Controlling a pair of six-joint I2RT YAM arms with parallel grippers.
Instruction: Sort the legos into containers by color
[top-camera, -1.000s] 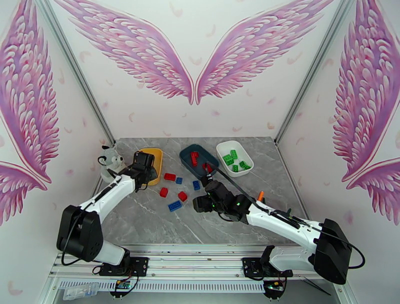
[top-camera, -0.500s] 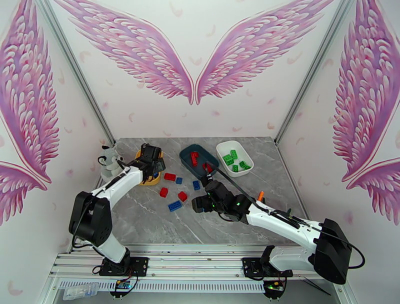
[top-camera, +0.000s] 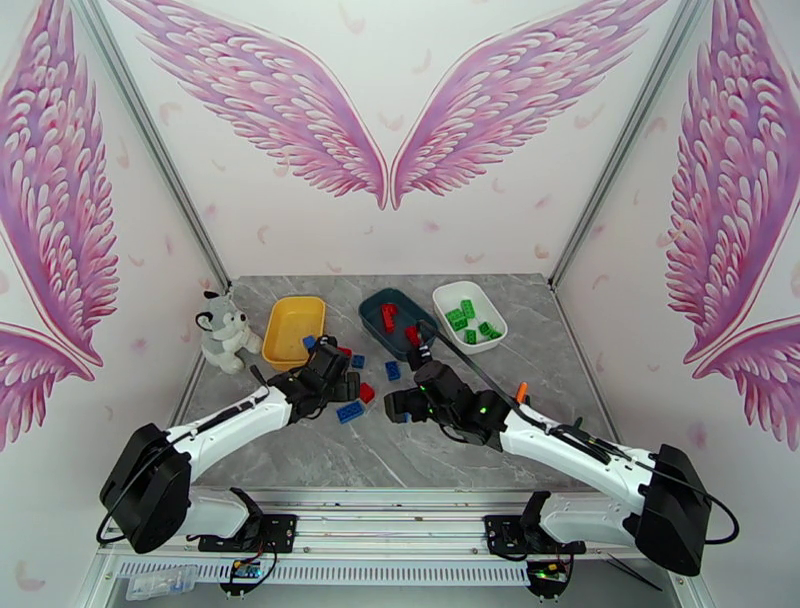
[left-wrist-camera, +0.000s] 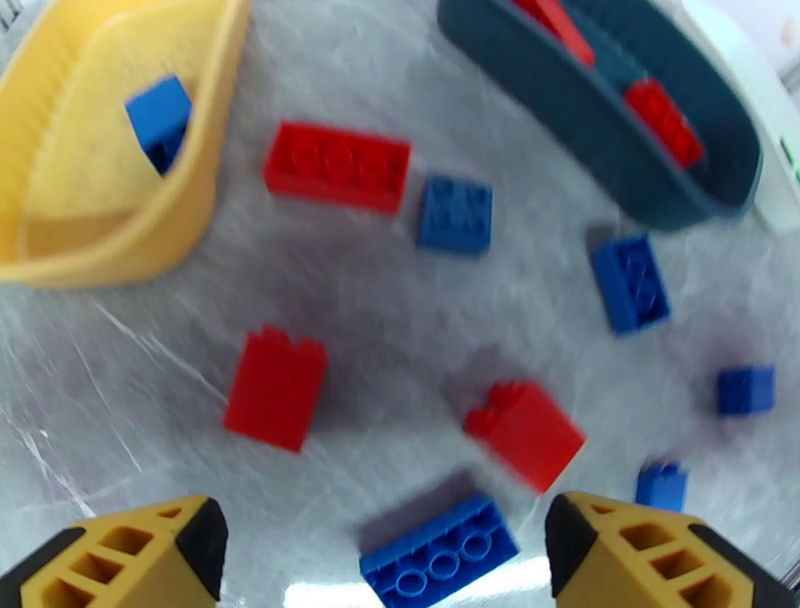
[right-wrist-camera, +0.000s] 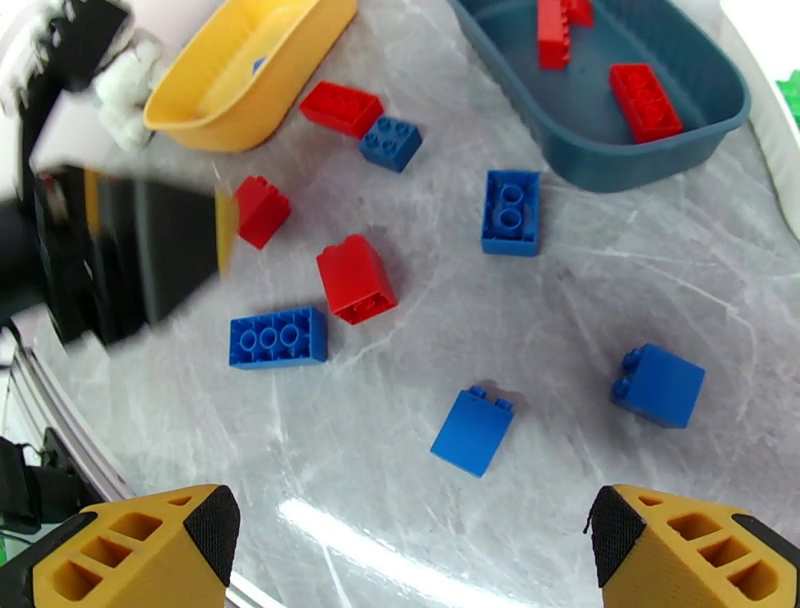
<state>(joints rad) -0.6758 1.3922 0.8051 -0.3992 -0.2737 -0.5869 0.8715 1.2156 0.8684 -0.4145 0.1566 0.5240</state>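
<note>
My left gripper (left-wrist-camera: 385, 535) is open and empty, hovering low over the loose legos left of centre (top-camera: 335, 385). Just ahead of it lie a long blue lego (left-wrist-camera: 438, 553) and two red legos (left-wrist-camera: 276, 388) (left-wrist-camera: 525, 432). The yellow container (left-wrist-camera: 150, 235) holds one blue lego (left-wrist-camera: 160, 118). My right gripper (right-wrist-camera: 410, 540) is open too, above the table near a small blue lego (right-wrist-camera: 472, 432) and another blue one (right-wrist-camera: 660, 385). Red legos (right-wrist-camera: 643, 101) lie in the teal container (right-wrist-camera: 600, 150). The white container (top-camera: 469, 316) holds green legos (top-camera: 462, 318).
A plush husky (top-camera: 222, 330) sits at the table's left edge beside the yellow tray (top-camera: 292, 330). More red and blue bricks lie between the yellow and teal trays (top-camera: 397, 320). The left arm (right-wrist-camera: 120, 250) shows blurred close to the right gripper's left side.
The left arm swung from over the yellow tray back down to the loose bricks, and its gripper opened. A blue brick now lies in the yellow tray. The right gripper opened wider.
</note>
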